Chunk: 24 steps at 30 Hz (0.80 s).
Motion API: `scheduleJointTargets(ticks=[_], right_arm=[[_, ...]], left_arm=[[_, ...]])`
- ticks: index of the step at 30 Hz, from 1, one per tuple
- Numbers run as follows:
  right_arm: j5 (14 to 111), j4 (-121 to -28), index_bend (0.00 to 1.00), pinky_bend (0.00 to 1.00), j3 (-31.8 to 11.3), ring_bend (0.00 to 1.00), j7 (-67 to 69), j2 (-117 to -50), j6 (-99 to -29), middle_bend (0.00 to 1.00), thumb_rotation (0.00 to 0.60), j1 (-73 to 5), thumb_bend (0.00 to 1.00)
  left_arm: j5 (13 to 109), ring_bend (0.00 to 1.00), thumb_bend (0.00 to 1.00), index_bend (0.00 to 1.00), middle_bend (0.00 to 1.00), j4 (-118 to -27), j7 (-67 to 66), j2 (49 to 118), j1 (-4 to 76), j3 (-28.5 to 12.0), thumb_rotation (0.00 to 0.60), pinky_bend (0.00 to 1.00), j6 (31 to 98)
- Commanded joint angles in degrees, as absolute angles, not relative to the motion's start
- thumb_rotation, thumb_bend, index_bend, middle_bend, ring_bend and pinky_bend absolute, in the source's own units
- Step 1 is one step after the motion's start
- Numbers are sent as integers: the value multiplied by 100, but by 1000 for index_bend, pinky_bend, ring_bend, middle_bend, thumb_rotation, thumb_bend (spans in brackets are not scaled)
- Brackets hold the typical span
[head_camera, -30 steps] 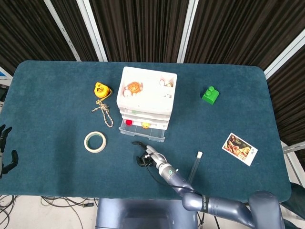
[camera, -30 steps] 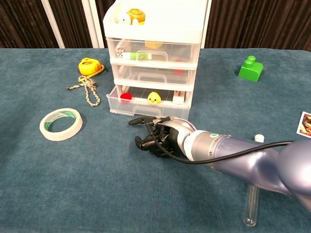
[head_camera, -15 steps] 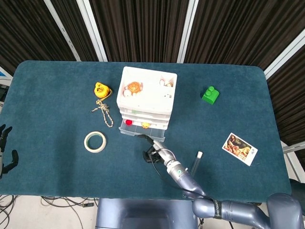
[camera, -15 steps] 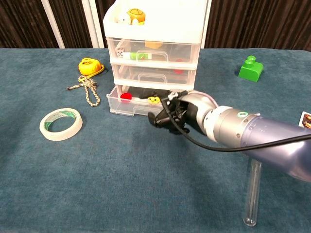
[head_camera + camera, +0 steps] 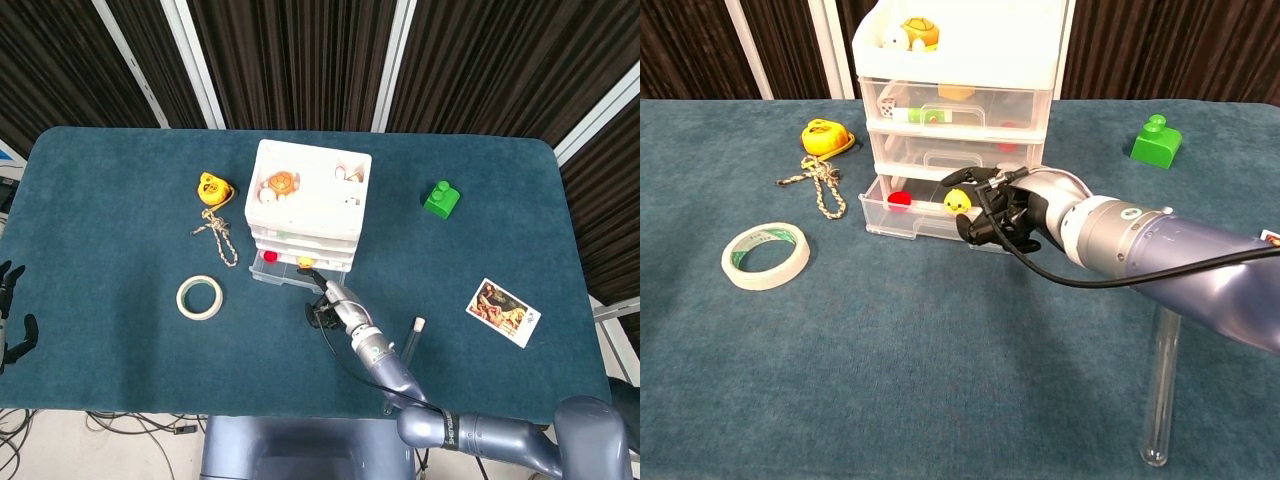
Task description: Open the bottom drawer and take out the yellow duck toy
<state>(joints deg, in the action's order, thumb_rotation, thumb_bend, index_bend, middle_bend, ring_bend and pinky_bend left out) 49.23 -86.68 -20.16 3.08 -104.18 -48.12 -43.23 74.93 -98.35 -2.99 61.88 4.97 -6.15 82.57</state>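
Translucent white plastic, three stacked drawers and an open top tray: that is the small drawer cabinet [image 5: 958, 110], and its clear-fronted bottom drawer [image 5: 902, 218] stands pulled out a little toward the camera. Sitting inside it, the small yellow duck toy [image 5: 957, 201] shows plainly in the chest view; from the head view it is only a yellow speck [image 5: 305, 262] beside a red dot.

Right hand [image 5: 1002, 210], dark-fingered on a glossy grey-blue arm, is at the drawer's front, fingers [image 5: 962, 177] reaching over the lip just beside the duck. Whether they touch it, I cannot tell; the palm blocks the drawer's right half, and nothing is visibly held.

Left hand [image 5: 12, 316] is cut off at the head view's left edge, off the table, fingers apart, holding nothing; the chest view misses it entirely.

On the teal felt-like tabletop [image 5: 110, 200]: a ring of pale masking tape [image 5: 765, 254], a knotted rope [image 5: 820, 186], a clear glass test tube [image 5: 1161, 390], and a green toy brick [image 5: 1156, 139].
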Motion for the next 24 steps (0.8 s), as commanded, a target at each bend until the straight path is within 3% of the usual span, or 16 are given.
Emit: scheduleJointTargets(ticks=[1, 24], right_arm=[[4745, -8584, 137, 1000, -1980, 1000, 145, -10487, -4859, 1000, 600, -4408, 662], [4161, -8615, 151, 1000, -1807, 1000, -753, -10574, -5116, 1000, 600, -4637, 662]], left_arm=[[7489, 0, 581, 43, 0, -9832, -300, 6189, 497, -615, 600, 0, 8254], [7494, 0, 581, 44, 0, -9818, -310, 6207, 495, -620, 600, 0, 8274]])
